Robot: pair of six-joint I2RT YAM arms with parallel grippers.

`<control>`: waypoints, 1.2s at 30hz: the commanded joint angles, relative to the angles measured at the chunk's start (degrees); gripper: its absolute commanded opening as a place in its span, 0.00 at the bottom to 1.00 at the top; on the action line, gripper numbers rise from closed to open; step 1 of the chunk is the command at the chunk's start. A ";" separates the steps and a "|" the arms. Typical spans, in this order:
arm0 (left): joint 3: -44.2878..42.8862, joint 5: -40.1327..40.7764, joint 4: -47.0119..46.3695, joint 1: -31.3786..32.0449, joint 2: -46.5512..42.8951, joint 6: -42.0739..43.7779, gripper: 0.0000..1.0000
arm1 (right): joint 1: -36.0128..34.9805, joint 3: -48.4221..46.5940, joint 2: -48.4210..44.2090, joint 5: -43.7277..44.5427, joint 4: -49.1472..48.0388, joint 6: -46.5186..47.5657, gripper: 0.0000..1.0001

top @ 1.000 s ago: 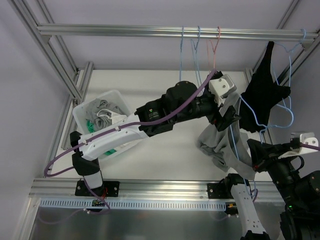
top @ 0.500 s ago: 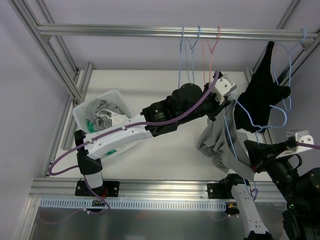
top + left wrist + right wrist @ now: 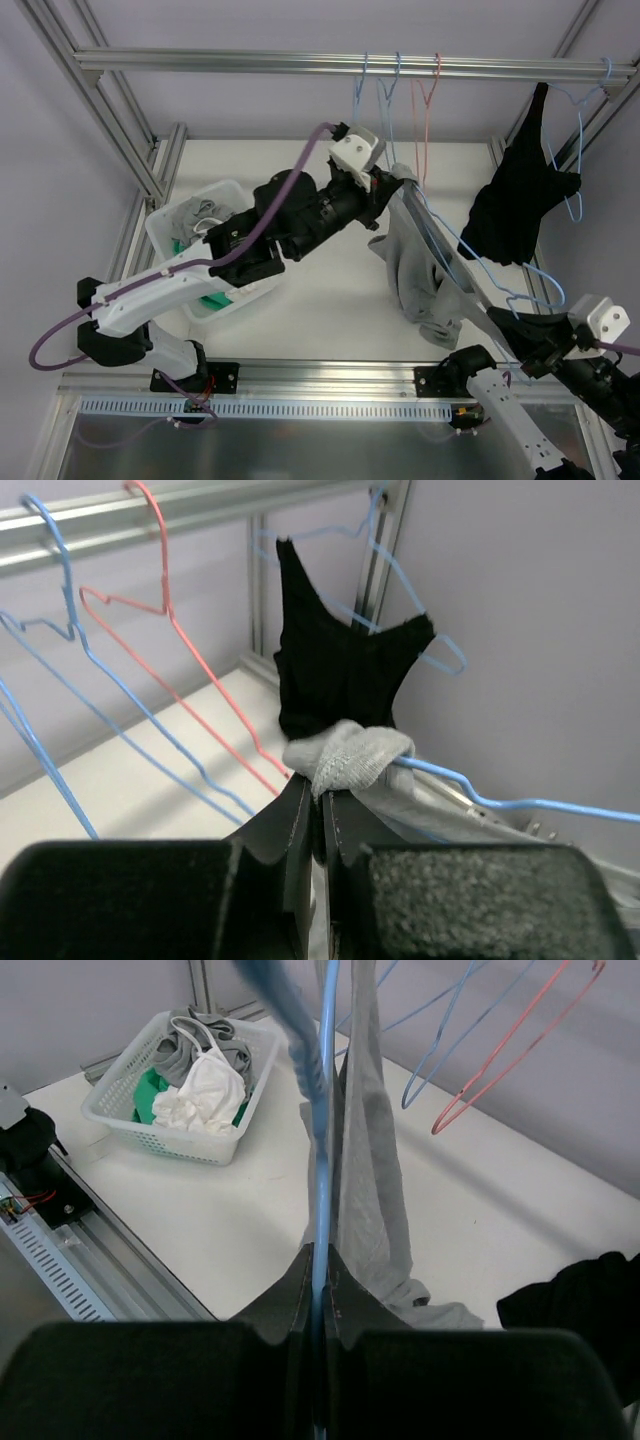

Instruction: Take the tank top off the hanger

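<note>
The grey tank top [image 3: 412, 268] hangs over the white table from a light-blue wire hanger [image 3: 470, 268] that slants down to the right. My left gripper [image 3: 388, 186] is shut on the top's strap at the upper end; in the left wrist view its jaws [image 3: 322, 790] pinch a bunched grey fold [image 3: 350, 756] with the hanger wire [image 3: 500, 803] running off right. My right gripper [image 3: 505, 322] is shut on the hanger's lower end. From the right wrist, the jaws [image 3: 320, 1256] clamp the blue wire [image 3: 323, 1160], and the grey top [image 3: 372, 1160] drapes behind.
A white basket [image 3: 163, 226] of clothes stands at the table's left, also seen from the right wrist [image 3: 120, 1120]. A black garment [image 3: 520, 215] hangs on another blue hanger at the right. Empty red [image 3: 427, 100] and blue [image 3: 385, 92] hangers hang from the top rail [image 3: 250, 62].
My left gripper shut on the tank top's strap and pulled it up and left. The hanger tilted into a long slant, and my right gripper moved only a little.
</note>
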State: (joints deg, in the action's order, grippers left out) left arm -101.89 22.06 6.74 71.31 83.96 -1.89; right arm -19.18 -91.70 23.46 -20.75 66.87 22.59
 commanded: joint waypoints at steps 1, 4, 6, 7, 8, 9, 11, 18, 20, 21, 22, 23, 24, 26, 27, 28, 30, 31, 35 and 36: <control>0.55 5.18 -8.24 -0.03 -5.21 -0.49 0.00 | -1.65 -1.38 -2.02 -3.15 1.68 5.00 0.00; 0.98 7.29 -8.32 -0.03 -7.40 0.31 0.00 | -2.62 -1.46 -2.46 -6.31 2.56 6.94 0.00; 1.60 9.12 -8.41 -0.03 -9.59 0.57 0.00 | -3.58 -1.38 -2.90 -10.61 2.65 8.60 0.00; 2.47 9.48 -8.33 -0.03 -10.39 0.57 0.00 | -3.93 -1.11 -3.25 -14.54 2.65 10.44 0.00; 3.00 9.92 -8.50 -0.03 -11.27 0.66 0.00 | -4.63 -1.11 -4.12 -16.49 2.65 11.50 0.00; 3.44 9.84 -8.50 -0.03 -13.02 0.49 0.00 | -4.81 -1.11 -4.56 -18.43 2.30 12.30 0.00; 5.29 9.58 -8.59 -0.03 -14.70 0.22 0.00 | -5.25 -1.55 -5.27 -20.72 1.86 12.65 0.00; 12.14 2.65 -8.68 -0.03 -21.63 -2.59 0.00 | -5.34 1.95 -5.97 -15.30 -9.87 6.08 0.00; 16.09 -4.46 -9.02 -0.03 -23.22 -4.17 0.00 | -5.34 4.67 -7.02 -11.79 -15.16 2.91 0.00; 17.24 -6.66 -9.11 -0.03 -25.06 -4.61 0.00 | -5.26 7.82 -7.64 -10.55 -21.11 0.29 0.00; 20.21 -8.77 -9.38 -0.03 -25.95 -5.31 0.00 | -5.34 9.68 -8.43 -9.40 -24.47 -1.39 0.00; 21.71 -12.53 -9.64 -0.03 -26.83 -6.27 0.00 | -5.34 11.53 -9.83 -8.35 -28.08 -2.80 0.00; 23.21 -14.31 -10.25 -0.03 -28.57 -6.72 0.00 | -5.26 15.37 -10.62 -7.99 -35.86 -6.38 0.00; 27.69 -18.09 -11.13 -0.03 -30.08 -7.51 0.00 | -5.25 19.43 -12.20 -6.77 -44.94 -10.79 0.00; 28.92 -22.46 -11.31 -0.03 -31.04 -7.43 0.00 | -5.34 21.54 -12.30 -6.41 -54.64 -13.33 0.00; 31.46 -25.29 -11.66 -0.03 -31.40 -7.34 0.00 | -5.34 25.39 -12.21 -6.49 -59.35 -17.71 0.00; 33.85 -30.38 -11.93 -0.03 -31.93 -7.69 0.00 | -5.25 27.97 -9.34 -8.33 -72.76 -21.86 0.00; 36.21 -32.15 -12.02 -0.03 -32.02 -7.69 0.00 | -5.34 29.11 -7.75 -8.43 -75.98 -26.15 0.00; 43.33 -32.36 -12.19 0.06 -32.63 -9.53 0.00 | -5.34 29.30 0.26 1.63 -85.05 -30.85 0.00; 44.83 -31.22 -12.19 0.06 -32.81 -9.97 0.00 | -5.34 29.65 2.09 4.38 -85.59 -30.76 0.00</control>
State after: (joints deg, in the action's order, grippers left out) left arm -61.08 -6.00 -2.68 71.90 51.94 -9.47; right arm -24.16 -62.65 20.27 -26.44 -2.17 -1.10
